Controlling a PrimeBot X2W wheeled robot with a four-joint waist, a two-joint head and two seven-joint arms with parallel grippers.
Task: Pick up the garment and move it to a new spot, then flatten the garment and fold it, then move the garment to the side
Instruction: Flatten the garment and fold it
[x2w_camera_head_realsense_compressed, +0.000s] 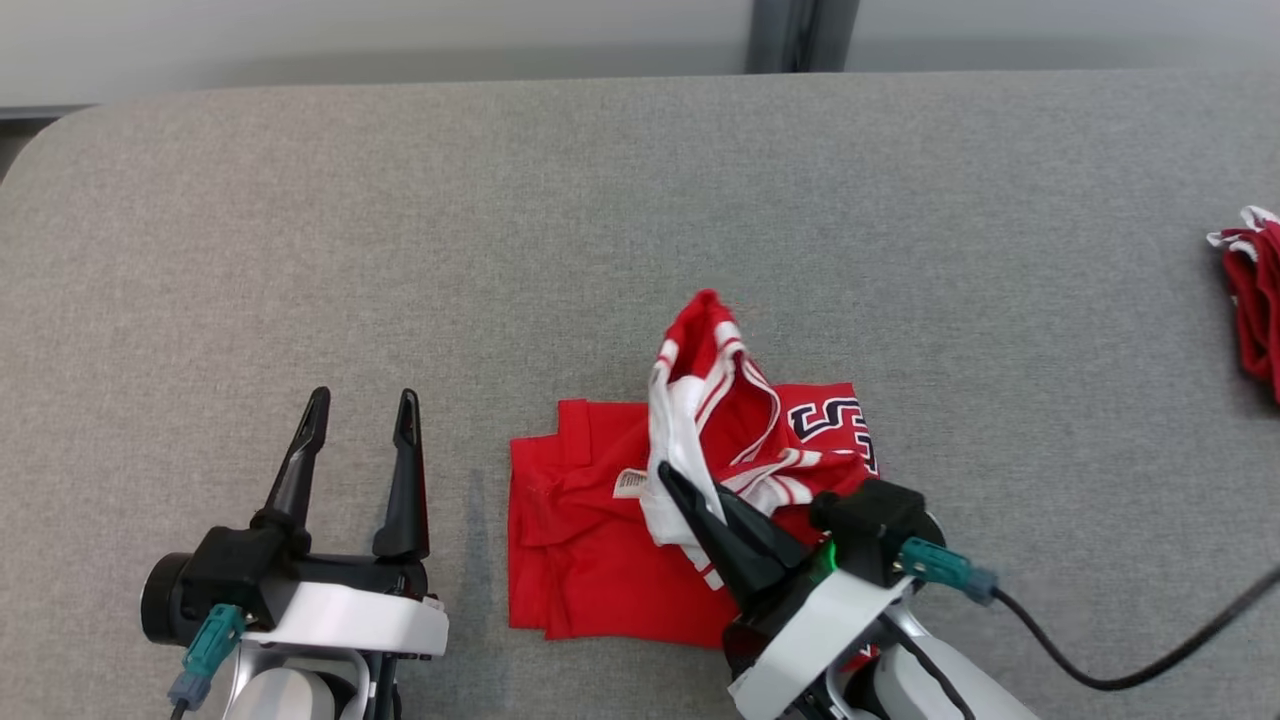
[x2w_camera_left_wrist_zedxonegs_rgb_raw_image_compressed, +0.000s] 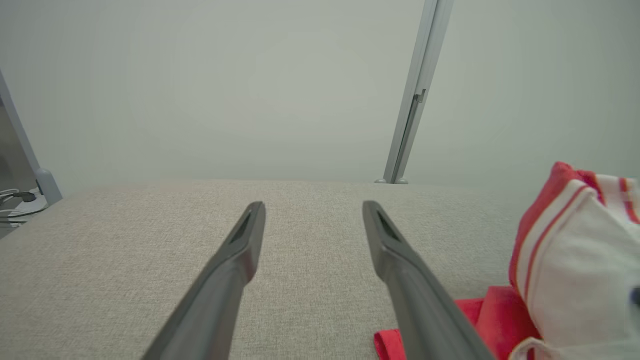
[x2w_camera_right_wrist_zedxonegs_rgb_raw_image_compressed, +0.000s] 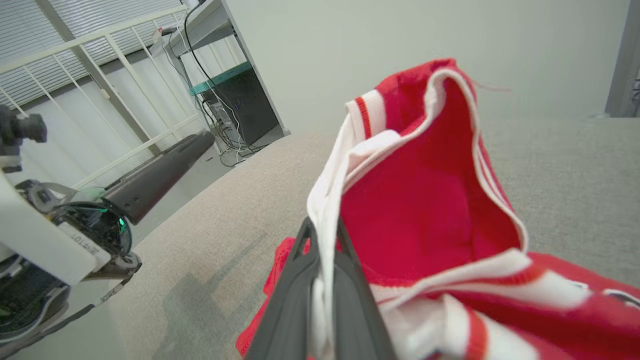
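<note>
Right pincer (x2w_camera_head_realsense_compressed: 668, 475), lower centre-right of the head view, is clamped tight on a white-edged fold of the red garment (x2w_camera_head_realsense_compressed: 575, 560), holding that fold up in a peak. The rest lies mostly flat at lower centre of the grey table (x2w_camera_head_realsense_compressed: 600, 250). Left pincer (x2w_camera_head_realsense_compressed: 364, 400), lower left, stands spread wide and empty, near the cloth but not touching it. Another red bundle (x2w_camera_head_realsense_compressed: 1255, 300) sits at the right edge.

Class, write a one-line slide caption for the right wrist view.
Right gripper shut on the red garment by its white trim, fabric raised above the grey table.
</note>
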